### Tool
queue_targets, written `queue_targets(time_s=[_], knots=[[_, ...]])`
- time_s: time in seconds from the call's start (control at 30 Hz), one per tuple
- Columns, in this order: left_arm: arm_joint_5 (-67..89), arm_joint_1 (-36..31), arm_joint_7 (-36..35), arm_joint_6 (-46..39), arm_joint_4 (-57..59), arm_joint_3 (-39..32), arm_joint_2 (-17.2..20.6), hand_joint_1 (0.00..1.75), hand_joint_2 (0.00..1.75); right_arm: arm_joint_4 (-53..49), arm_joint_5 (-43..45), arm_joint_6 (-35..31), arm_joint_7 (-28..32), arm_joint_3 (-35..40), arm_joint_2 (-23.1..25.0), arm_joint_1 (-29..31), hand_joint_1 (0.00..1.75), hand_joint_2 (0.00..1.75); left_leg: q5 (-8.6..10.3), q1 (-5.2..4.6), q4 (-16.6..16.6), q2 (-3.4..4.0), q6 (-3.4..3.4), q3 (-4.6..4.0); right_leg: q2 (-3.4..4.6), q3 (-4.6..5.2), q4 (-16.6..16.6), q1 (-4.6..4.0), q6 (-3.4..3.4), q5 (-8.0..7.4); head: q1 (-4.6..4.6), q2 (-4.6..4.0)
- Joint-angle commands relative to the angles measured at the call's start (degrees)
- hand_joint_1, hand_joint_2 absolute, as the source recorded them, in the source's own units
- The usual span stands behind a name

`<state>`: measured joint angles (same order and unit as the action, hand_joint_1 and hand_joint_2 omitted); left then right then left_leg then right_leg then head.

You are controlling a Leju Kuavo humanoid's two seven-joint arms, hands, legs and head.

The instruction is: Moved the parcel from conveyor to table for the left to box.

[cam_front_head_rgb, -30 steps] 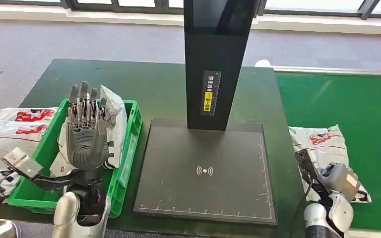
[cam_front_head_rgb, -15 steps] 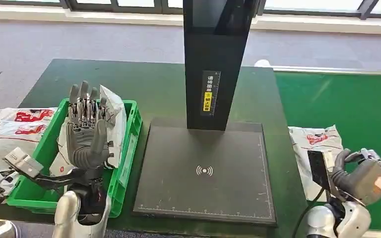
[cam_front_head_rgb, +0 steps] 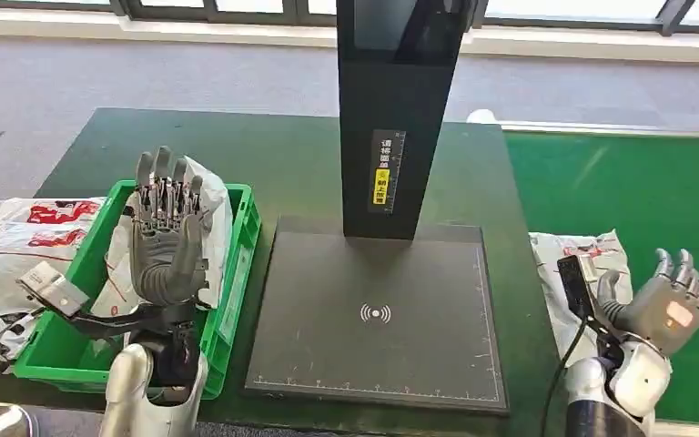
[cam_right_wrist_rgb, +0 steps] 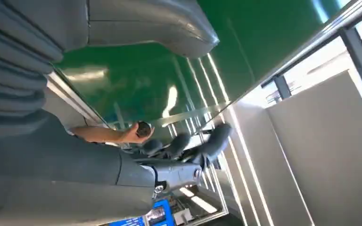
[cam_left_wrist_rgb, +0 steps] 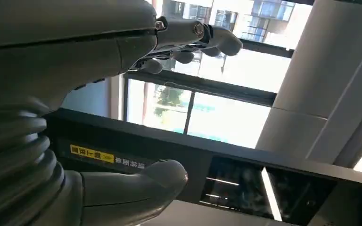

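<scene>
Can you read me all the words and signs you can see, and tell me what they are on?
Black scanner post: a strip label of white Chinese characters with a yellow patch, too small to read.
Scanner base plate: a white wireless-wave sign and ruler ticks, no readable numbers.
Parcels: red and black print, too blurred to read.
Left wrist view: the same yellow label, unreadable.

Black scanner stand (cam_front_head_rgb: pixel 375 314) with upright column (cam_front_head_rgb: pixel 399 109) mid-table, two white bags (cam_front_head_rgb: pixel 5 250) beside the green crate's outer side, grey carpet floor (cam_front_head_rgb: pixel 146 73), windows (cam_left_wrist_rgb: pixel 207 117) behind.
</scene>
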<state>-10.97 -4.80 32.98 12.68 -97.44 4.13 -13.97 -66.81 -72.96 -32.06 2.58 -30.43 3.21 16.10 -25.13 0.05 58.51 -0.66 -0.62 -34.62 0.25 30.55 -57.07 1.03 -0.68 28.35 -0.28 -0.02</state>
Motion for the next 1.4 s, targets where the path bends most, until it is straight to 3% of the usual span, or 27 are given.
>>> queue_targets(time_s=[0.03, 0.17, 0.3, 0.37, 0.43, 0.5, 0.6, 1.07, 1.1, 1.27, 1.3, 1.33, 1.4], knots=[[-0.70, -2.61, -0.36, 0.74, 3.95, 0.50, 1.36, 0.00, 1.75, 20.66, 3.40, -0.27, 4.94, -4.06, -5.45, 8.88, 0.00, 0.00, 0.06, 0.01, -0.20, 0.07, -0.03, 0.19, -0.01, -0.19, 0.22, -0.03, 0.08, -0.07, 0.00, 0.00], [-0.93, -2.81, -0.74, 1.18, 4.25, 0.64, 1.24, 0.00, 1.75, 22.43, 5.74, -2.89, 6.23, -5.12, -6.10, 8.86, 0.00, 0.00, 0.02, 0.03, -0.10, -0.04, -0.02, 0.11, -0.10, -0.13, 0.12, -0.04, 0.06, 0.00, 0.00, 0.02], [-0.98, -2.93, -0.75, 1.41, 4.71, 0.82, 1.37, 0.00, 1.75, 26.64, 6.85, -0.60, 6.60, -5.50, -7.48, 10.05, 0.00, 0.00, 0.00, 0.01, -0.08, 0.01, -0.01, 0.10, -0.03, -0.11, 0.09, -0.03, 0.04, 0.00, 0.00, 0.00], [-1.01, -3.14, -0.75, 1.61, 4.99, 0.83, 1.47, 0.00, 1.75, 30.76, 5.96, 2.68, 4.34, -5.22, -8.64, 11.39, 0.00, 0.00, 0.01, 0.02, -0.08, 0.01, -0.02, 0.08, -0.04, -0.09, 0.09, -0.03, 0.05, -0.01, 0.00, 0.00], [-1.09, -3.80, -0.75, 2.18, 5.57, 0.57, 1.44, 0.00, 1.75, 37.68, 3.63, 12.59, -3.57, -4.41, -10.82, 13.83, 0.00, 0.00, 0.01, 0.01, -0.06, 0.01, -0.01, 0.05, -0.03, -0.06, 0.06, -0.02, 0.04, -0.01, 0.00, 0.02], [-0.98, -4.02, -0.77, 2.19, 5.66, 0.18, 1.16, 0.00, 1.75, 40.56, 2.53, 15.53, -4.99, -3.89, -11.55, 15.05, 0.00, 0.00, 0.05, 0.00, -0.14, 0.07, -0.01, 0.12, 0.00, -0.12, 0.15, -0.02, 0.07, -0.07, 0.00, 0.02], [-0.71, -4.12, -1.06, 2.05, 5.51, 0.08, 0.98, 0.00, 1.75, 42.18, 1.54, 15.86, -7.65, -3.75, -12.26, 15.59, 0.00, 0.00, 0.04, 0.00, -0.06, 0.01, 0.01, 0.04, -0.04, -0.06, 0.06, -0.01, 0.04, -0.03, 0.00, 0.02], [-0.43, -3.76, -1.13, 1.55, 5.86, 0.51, 1.49, 0.00, 1.75, 42.62, 1.76, 16.81, -8.07, -4.36, -12.51, 15.84, 0.00, 0.00, 0.04, -0.03, -0.14, 0.07, 0.00, 0.11, 0.00, -0.09, 0.12, 0.00, 0.06, -0.06, 0.00, 0.02], [-0.47, -3.54, -1.02, 1.46, 5.85, 0.53, 1.53, 0.00, 1.75, 42.79, 1.90, 17.08, -8.03, -4.48, -12.50, 15.96, 0.00, 1.75, 0.02, -0.02, -0.07, 0.04, 0.00, 0.07, -0.01, -0.06, 0.06, -0.01, 0.03, -0.03, 0.00, 0.00], [-0.41, -3.62, -0.53, 1.01, 6.32, 1.11, 1.73, 0.00, 1.75, 45.05, 2.63, 23.62, -7.66, -4.60, -13.00, 16.13, 0.00, 1.75, 0.03, -0.05, -0.14, 0.08, 0.00, 0.10, 0.02, -0.09, 0.10, 0.02, 0.04, -0.05, 0.00, 0.02], [-0.44, -3.82, -0.40, 0.77, 6.52, 1.21, 1.96, 0.00, 1.75, 44.61, 3.24, 24.56, -6.60, -4.82, -12.80, 15.74, 0.52, 1.75, 0.04, -0.02, -0.19, 0.08, -0.01, 0.15, 0.00, -0.16, 0.19, -0.01, 0.06, -0.07, 0.00, 0.00], [-0.46, -3.79, -0.30, 0.60, 6.47, 1.18, 2.03, 0.00, 1.75, 44.39, 3.58, 24.55, -6.00, -4.97, -12.61, 15.58, 1.75, 1.75, 0.02, -0.03, -0.12, 0.04, 0.00, 0.10, -0.01, -0.11, 0.10, 0.00, 0.04, -0.03, 0.00, 0.02], [-0.47, -3.47, -0.26, 0.54, 6.27, 1.14, 2.28, 0.00, 1.75, 44.40, 4.02, 25.28, -5.49, -5.08, -12.25, 15.68, 1.75, 1.75, 0.02, 0.00, -0.12, 0.04, -0.01, 0.10, -0.02, -0.11, 0.12, -0.02, 0.06, -0.04, 0.00, 0.02]])
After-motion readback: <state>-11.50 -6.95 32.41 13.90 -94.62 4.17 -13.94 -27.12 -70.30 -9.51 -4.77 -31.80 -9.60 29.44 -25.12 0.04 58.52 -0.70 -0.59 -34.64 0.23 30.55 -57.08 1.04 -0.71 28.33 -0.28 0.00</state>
